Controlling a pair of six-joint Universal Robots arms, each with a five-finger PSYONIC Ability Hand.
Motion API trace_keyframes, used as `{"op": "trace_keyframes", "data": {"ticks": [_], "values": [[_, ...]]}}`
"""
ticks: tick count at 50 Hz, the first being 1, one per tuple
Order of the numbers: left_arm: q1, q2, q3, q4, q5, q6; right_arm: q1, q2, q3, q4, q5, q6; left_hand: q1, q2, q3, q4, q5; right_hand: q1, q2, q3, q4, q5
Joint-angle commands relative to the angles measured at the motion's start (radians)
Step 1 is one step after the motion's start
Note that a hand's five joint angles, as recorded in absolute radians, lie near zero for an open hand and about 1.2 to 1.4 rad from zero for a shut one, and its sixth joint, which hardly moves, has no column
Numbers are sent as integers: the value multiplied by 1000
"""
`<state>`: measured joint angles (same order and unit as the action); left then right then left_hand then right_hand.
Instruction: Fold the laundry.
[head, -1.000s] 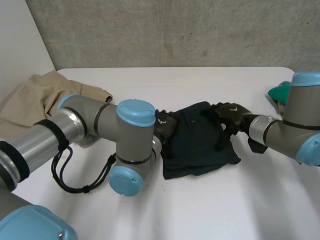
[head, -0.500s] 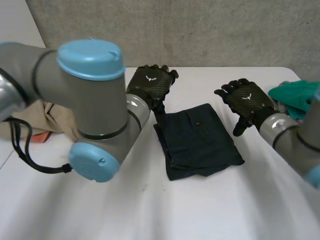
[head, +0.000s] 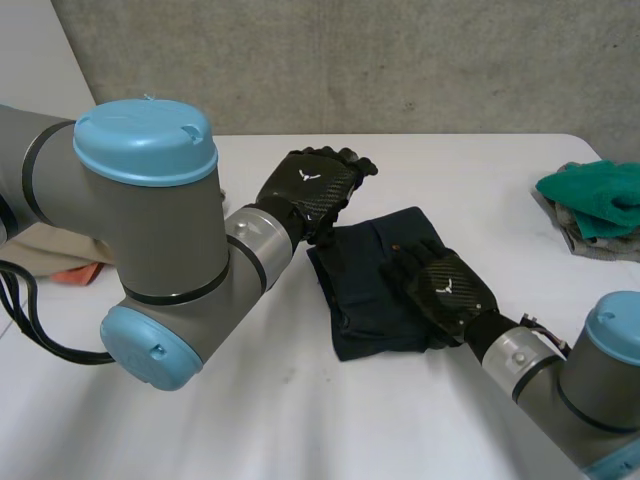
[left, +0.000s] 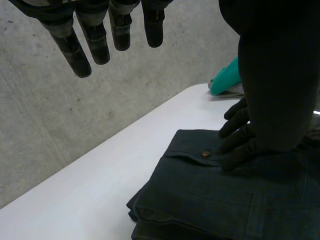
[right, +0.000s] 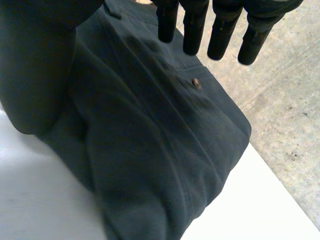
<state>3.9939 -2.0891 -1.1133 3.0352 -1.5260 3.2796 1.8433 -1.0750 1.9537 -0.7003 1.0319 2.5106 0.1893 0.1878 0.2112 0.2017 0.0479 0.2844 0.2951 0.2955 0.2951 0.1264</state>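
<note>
Now pressing flat on folded navy trousers (head: 350, 292) with straight, empty right hand (head: 450, 290) fingers (head: 402, 268), with open left hand (head: 312, 185) hovering beside far corner.

Several cloth items — among them one folded dark garment (head: 362, 288), one green cloth (head: 595, 193), one beige cloth (head: 48, 250).

White table (head: 300, 420), folded dark garment (head: 365, 295) at centre, green cloth (head: 592, 193), beige garment (head: 35, 252)

1. I read the folded garment (head: 365, 300) as plain dark navy, with one brown button (left: 204, 154).
2. I read the table (head: 300, 420) as white.
3. I read the far cloth (head: 590, 195) as teal-green.
4. I read the left arm's cap (head: 145, 140) as light blue.
</note>
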Motion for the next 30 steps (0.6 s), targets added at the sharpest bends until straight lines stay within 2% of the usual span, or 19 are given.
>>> {"op": "trace_keyframes", "data": {"ticks": [1, 8, 10, 11, 12, 13, 19, 25, 30], "values": [[4, 0, 0, 1, 0, 0, 7, 61, -79, -15, 11, -13, 10, 11, -12, -3, -24, 162, 151, 151, 151, 145], [4, -3, 0, 1, 1, 0, 33, 124, -176, -11, 49, -3, 10, 11, -12, -3, -24, 241, 230, 230, 230, 224], [4, -3, -2, 1, 1, 0, 37, 148, -217, -2, 56, 2, 10, 11, -12, -3, -24, 355, 344, 344, 344, 338], [4, -3, -2, 1, 1, 0, 40, 156, -229, -1, 57, 5, 10, 11, -12, -3, -24, 483, 473, 472, 473, 467], [4, -3, -3, 1, 1, 0, 42, 162, -243, 1, 57, 7, 10, 11, -12, -3, -24, 726, 715, 715, 715, 709], [4, -3, -5, 1, 1, -1, 47, 168, -265, 1, 57, 17, 10, 11, -12, -3, -24, 1108, 1097, 1097, 1097, 1091], [5, 3, -8, 2, 3, 0, 50, 156, -363, 1, 80, 125, 10, 11, -12, -3, -24, 1112, 1101, 1101, 1101, 1095], [5, 26, 3, 4, 3, 0, 33, 55, -479, 13, 123, 257, 12, 14, -10, 0, -21, 1112, 1101, 1101, 1101, 1095], [5, 46, 1, 17, 4, 0, -53, 14, -552, -2, 123, 370, 12, 14, -10, 0, -21, 1112, 1101, 1101, 1101, 1095]]}}
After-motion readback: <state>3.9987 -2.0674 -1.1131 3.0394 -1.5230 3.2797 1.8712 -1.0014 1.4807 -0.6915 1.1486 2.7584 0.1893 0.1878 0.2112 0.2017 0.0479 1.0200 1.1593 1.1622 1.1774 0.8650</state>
